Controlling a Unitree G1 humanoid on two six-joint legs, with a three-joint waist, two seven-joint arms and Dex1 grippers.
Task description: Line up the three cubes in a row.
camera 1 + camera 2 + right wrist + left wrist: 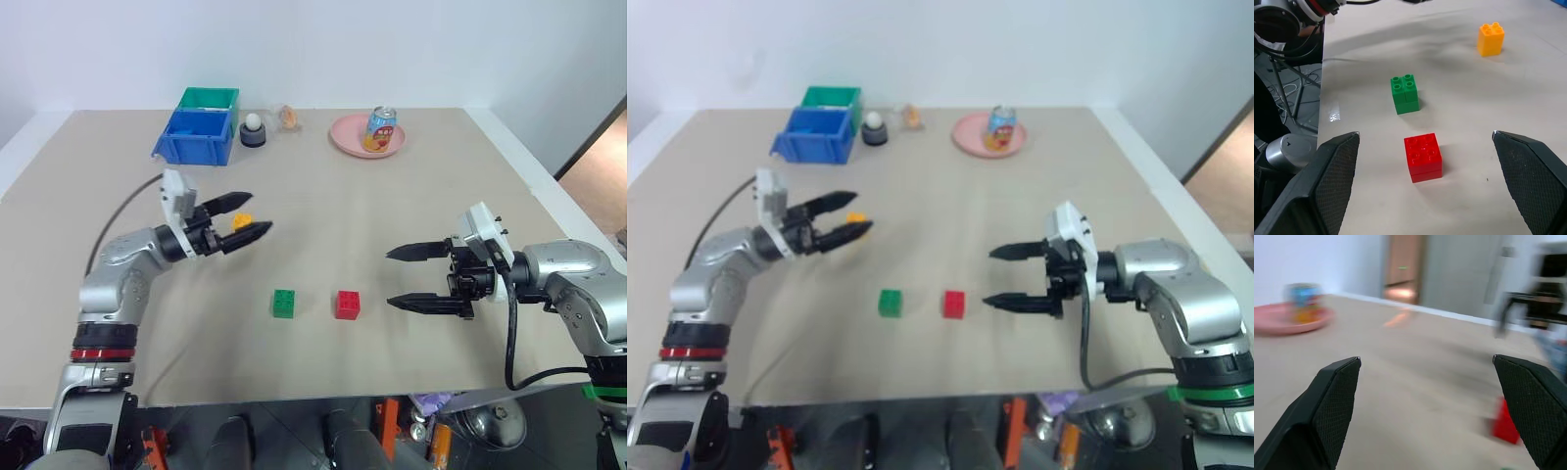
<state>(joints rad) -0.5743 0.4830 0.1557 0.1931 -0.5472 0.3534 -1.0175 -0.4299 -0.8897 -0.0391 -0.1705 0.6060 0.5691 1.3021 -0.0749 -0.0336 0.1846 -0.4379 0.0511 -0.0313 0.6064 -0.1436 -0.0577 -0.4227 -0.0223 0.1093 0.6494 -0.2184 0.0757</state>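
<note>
**Two cubes paired, orange one off the line**

Green cube (284,303) and red cube (347,304) sit side by side near the table's front edge, a small gap between them. Yellow-orange cube (1490,38) rests on the table further back toward the left edge, seen between the left gripper's (245,221) spread, empty fingers. Right gripper (411,277) hovers beside the red cube, jaws wide, empty. Likely next: grasp orange and set it beside green, in line.

Beige desk (392,215): green cube (284,303) beside red cube (347,305) near the front, yellow-orange cube (1490,39) further left, bins (199,124) and pink plate (346,138) far back.
</note>
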